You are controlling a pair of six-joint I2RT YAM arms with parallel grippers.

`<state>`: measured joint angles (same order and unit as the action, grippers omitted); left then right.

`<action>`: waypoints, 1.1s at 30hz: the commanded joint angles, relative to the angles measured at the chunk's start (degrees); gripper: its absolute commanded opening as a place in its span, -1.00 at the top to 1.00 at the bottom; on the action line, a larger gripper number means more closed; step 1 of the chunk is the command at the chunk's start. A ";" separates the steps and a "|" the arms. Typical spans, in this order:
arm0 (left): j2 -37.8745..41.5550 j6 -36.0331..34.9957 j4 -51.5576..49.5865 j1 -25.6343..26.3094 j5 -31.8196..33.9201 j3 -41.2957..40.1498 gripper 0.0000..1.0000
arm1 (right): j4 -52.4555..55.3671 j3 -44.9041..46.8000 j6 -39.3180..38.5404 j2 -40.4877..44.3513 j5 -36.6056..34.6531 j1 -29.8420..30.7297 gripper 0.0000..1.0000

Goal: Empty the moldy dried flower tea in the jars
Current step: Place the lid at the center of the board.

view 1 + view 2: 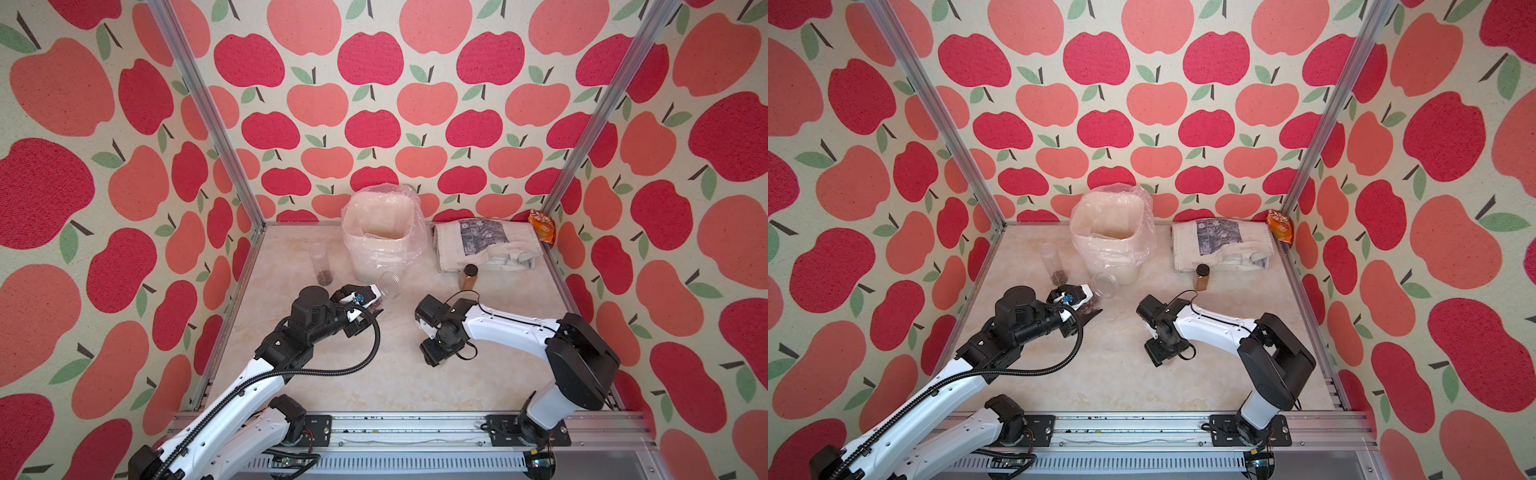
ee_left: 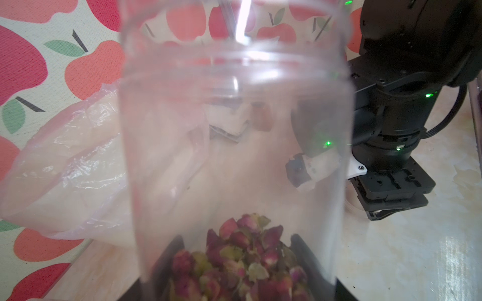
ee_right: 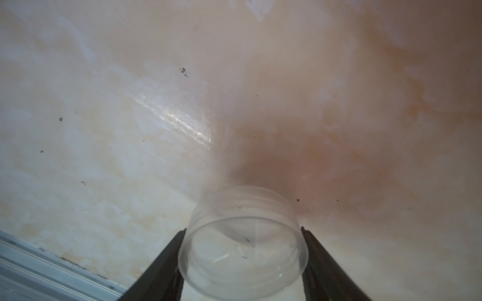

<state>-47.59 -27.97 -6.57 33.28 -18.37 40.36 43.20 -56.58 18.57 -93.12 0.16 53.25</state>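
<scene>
My left gripper (image 1: 371, 303) (image 2: 238, 251) is shut on a clear jar (image 1: 388, 286) (image 1: 1104, 285) (image 2: 234, 135) with no lid on it. The jar leans, its open mouth close to the front wall of the white bin (image 1: 380, 232) (image 1: 1113, 232). Dried flower tea (image 2: 245, 258) (image 1: 1090, 308) lies at the jar's bottom, between the fingers. My right gripper (image 1: 432, 355) (image 3: 243, 234) points down over the table, shut on a clear round lid (image 3: 243, 250). Another jar (image 1: 319, 259) (image 1: 1049, 257) stands upright left of the bin, with tea (image 1: 324, 277) at its bottom.
The bin carries a clear plastic liner (image 1: 409, 208). A folded cloth bag (image 1: 486, 245) lies at the back right, with an orange packet (image 1: 542, 226) in the corner. An amber jar with a black cap (image 1: 468, 279) (image 1: 1202, 277) stands in front of the bag.
</scene>
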 commanded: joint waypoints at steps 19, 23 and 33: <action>-2.00 -2.59 -6.72 -0.10 10.25 11.96 0.71 | -3.19 -0.47 -1.05 16.03 -3.05 0.27 -0.89; -3.80 -4.16 -10.59 -0.12 13.75 16.77 0.72 | -6.13 0.29 -2.18 21.57 -6.71 0.18 -0.97; -14.38 -11.13 -22.50 -3.49 18.79 33.03 0.74 | -15.79 5.58 -3.14 35.20 -9.93 -1.93 -0.99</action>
<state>-60.25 -36.03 -23.94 31.33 -1.32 69.21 30.74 -52.88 16.10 -60.25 -7.86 52.36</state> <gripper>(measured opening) 0.653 0.992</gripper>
